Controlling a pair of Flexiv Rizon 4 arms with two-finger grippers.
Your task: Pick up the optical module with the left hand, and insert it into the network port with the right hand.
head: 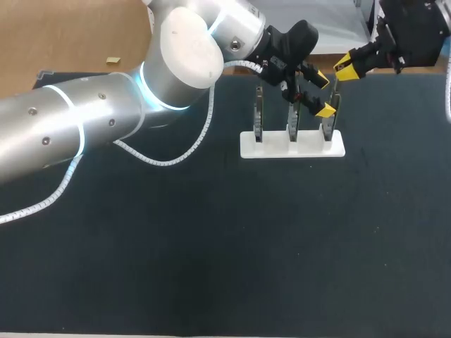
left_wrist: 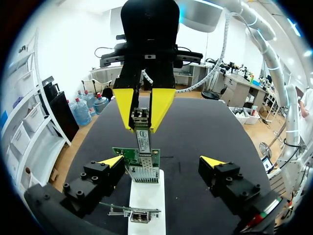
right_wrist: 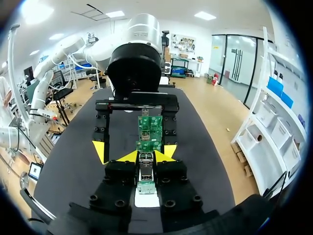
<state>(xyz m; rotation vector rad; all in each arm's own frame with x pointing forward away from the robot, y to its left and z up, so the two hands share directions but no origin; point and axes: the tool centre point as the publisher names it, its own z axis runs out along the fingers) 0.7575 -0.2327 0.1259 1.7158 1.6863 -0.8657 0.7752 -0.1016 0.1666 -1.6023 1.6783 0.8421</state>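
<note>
**While the right gripper (left_wrist: 142, 128) pinches the optical module (left_wrist: 142, 139), the left gripper (left_wrist: 163, 161) just gapes**

Since both yellow fingers press on the module from two sides, the right one has a proper grip on it. The module sticks out past the fingertips toward a green circuit board (left_wrist: 128, 154). Its far end sits right at the metal network port (left_wrist: 143, 172) on that board. Can't tell how deep it's in, if at all.

That board stands upright in the end slot of a white stand (head: 292, 146), on the right arm's (head: 416, 35) side. Two more boards (head: 258, 116) stand in the other slots.

The left gripper's fingers are spread wide, one on each side of that same board and stand, touching nothing as far as I can see.

From the head view, the left arm (head: 84, 120) reaches in across the dark table (head: 211, 246), and the right arm comes in from the far right corner. Both grippers sit close together over the stand.
</note>
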